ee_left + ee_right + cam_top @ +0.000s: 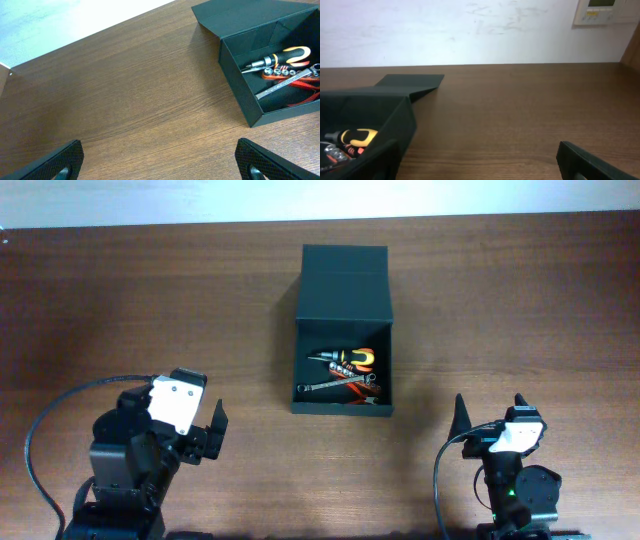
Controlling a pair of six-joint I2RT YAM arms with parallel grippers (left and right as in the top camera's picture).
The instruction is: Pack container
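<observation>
The black container (342, 406) stands open at the table's middle, its flap lid (343, 275) laid back flat. Inside lie a yellow-handled screwdriver (352, 361), a wrench (322, 384), a strip of sockets and red-handled pliers. It also shows in the left wrist view (240, 95) at upper right and in the right wrist view (395, 125) at left. My left gripper (190, 430) is open and empty at the near left, well apart from the box. My right gripper (488, 413) is open and empty at the near right.
The wooden table (150, 310) runs to a white wall at the back. A black cable (50, 420) loops beside the left arm. A wall panel (602, 10) shows far off in the right wrist view.
</observation>
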